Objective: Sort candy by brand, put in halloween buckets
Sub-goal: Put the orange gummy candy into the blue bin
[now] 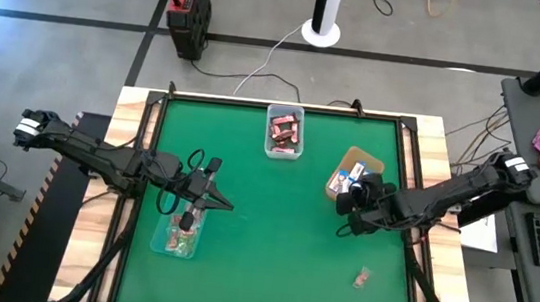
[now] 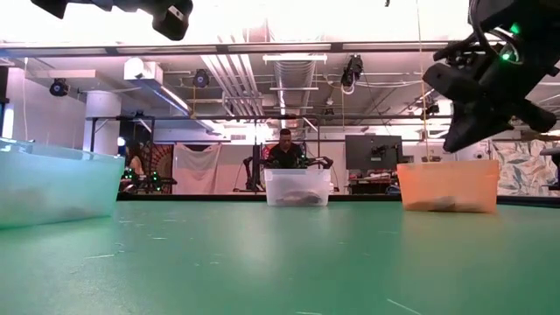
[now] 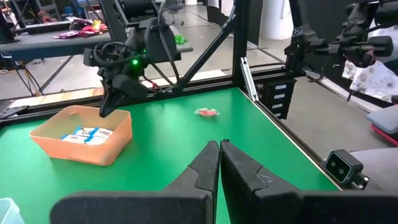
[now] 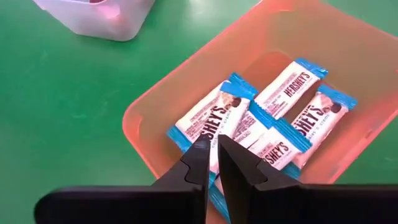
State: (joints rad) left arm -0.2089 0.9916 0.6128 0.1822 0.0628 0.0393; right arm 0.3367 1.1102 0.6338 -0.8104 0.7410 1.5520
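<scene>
My right gripper (image 4: 211, 149) hovers shut and empty just above the brown tray (image 1: 373, 166), which holds several blue-and-white candies (image 4: 273, 118). In the left wrist view it (image 3: 115, 99) hangs over the tray's rim (image 3: 112, 146). My left gripper (image 3: 219, 149) is shut and empty, raised beside the teal tub (image 1: 179, 234), which holds clear-pinkish candies. The clear tub (image 1: 284, 130) near the far edge holds dark red candies. One loose pinkish candy (image 1: 362, 277) lies flat on the green mat near the right near corner, seen too in the left wrist view (image 3: 207, 112).
The low view shows the teal tub (image 2: 52, 184), clear tub (image 2: 297, 186) and brown tray (image 2: 446, 186) standing apart on the mat. A black-and-red box (image 1: 189, 2) sits on the floor beyond the table. A person (image 2: 284, 149) sits far behind.
</scene>
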